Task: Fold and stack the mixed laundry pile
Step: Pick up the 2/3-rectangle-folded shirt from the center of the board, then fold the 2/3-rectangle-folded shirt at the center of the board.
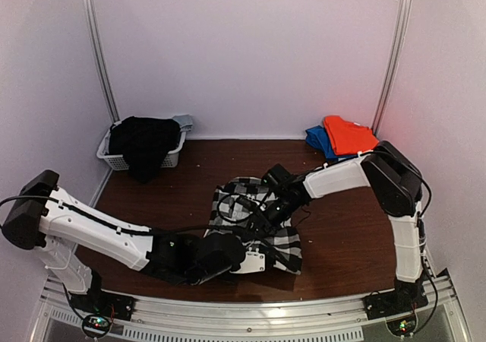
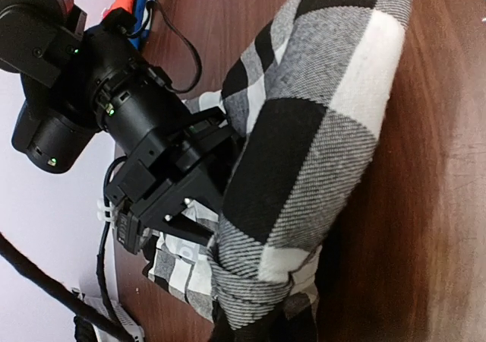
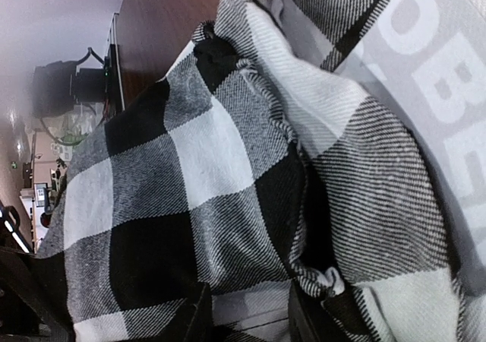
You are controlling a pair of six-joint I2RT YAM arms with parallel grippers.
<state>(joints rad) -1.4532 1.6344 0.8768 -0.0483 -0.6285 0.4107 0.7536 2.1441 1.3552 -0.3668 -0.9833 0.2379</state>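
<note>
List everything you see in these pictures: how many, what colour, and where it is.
checked garment: one, black and white, rumpled at the table's middle
black garment: one, black, draped over the basket
basket: one, white slatted, far left corner
pale cloth: one, grey-blue, in the basket, at its back right corner
orange garment: one, orange-red, far right, lying on the blue garment
blue garment: one, blue, far right, under the orange one
table: one, dark brown
left arm: one, white and black, reaching in from near left
right arm: one, white and black, reaching in from near right
left pincer: one, black, at the checked garment's near edge, grip unclear
right pincer: one, black, open at the checked garment
</note>
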